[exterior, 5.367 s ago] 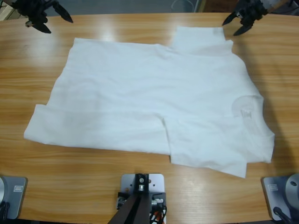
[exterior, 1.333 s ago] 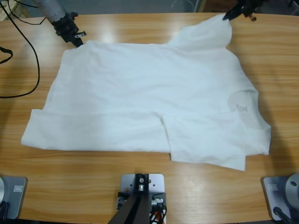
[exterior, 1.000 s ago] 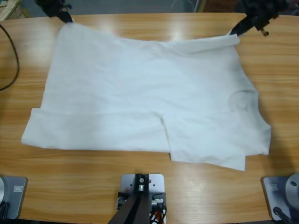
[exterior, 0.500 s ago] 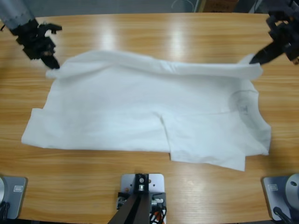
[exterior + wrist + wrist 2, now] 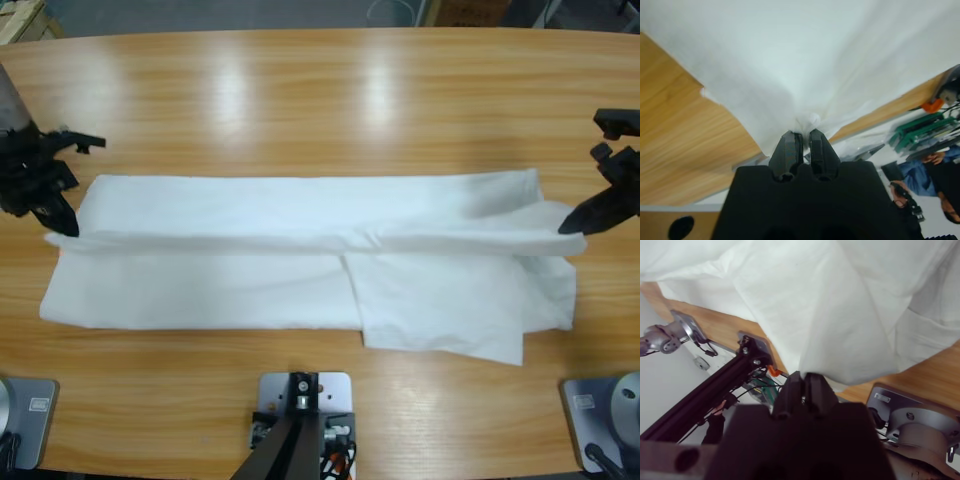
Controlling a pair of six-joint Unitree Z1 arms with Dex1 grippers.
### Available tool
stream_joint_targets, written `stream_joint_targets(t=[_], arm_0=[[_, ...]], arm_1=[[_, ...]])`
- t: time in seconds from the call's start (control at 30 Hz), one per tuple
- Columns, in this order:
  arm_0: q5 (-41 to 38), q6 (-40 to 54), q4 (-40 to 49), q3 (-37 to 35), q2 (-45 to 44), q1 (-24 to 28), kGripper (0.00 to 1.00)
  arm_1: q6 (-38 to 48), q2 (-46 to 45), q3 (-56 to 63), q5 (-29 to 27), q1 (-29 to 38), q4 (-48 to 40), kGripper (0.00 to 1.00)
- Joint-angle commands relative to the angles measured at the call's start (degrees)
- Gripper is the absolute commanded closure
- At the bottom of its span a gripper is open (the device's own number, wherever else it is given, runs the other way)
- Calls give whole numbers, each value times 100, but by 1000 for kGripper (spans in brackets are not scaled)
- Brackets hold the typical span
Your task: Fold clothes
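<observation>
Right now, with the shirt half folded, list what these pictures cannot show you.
- The shirt's printed mark and neck label: covered in the high view by the folded-over layer.
- Both arms in the high view: cut off by the side edges, only the left hand and right hand showing.
- The exact spot where the right hand pinches cloth in the right wrist view: hidden by the shirt draping over it.
- The table under the shirt: covered.
</observation>
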Motion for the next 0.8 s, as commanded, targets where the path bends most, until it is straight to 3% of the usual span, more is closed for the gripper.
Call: stream_joint_targets(t=[0.03, 0.07, 0.1, 0.13, 0.2, 0.4, 0.5, 0.67, 0.8], arm_0=[[99, -173, -555, 695, 180, -226, 122], [219, -177, -548, 698, 166, -231, 12], [294, -184, -546, 704, 124, -231, 0], [314, -187, -546, 716, 76, -231, 0], [310, -187, -537, 755, 22, -233, 0], [279, -187, -546, 853, 34, -393, 1], [270, -193, -565, 804, 215, -667, 4], [147, -704, -899, 798, -96, -920, 7], [113, -1142, -1082, 902, -505, -926, 5]], arm_1=[[165, -61, 241, -187, 116, -128, 935], [272, -86, 236, -271, 158, -128, 530], [407, -126, 231, -412, 236, -128, 129], [543, -166, 227, -554, 318, -124, 4], [740, -226, 222, -788, 394, -98, 0], [694, -430, 99, -811, 440, 37, 23], [478, -530, -73, -888, 920, -434, 347], [286, 143, -12, -1025, 1584, -2028, 364], [-544, 813, -144, -1235, 1677, -2221, 349]])
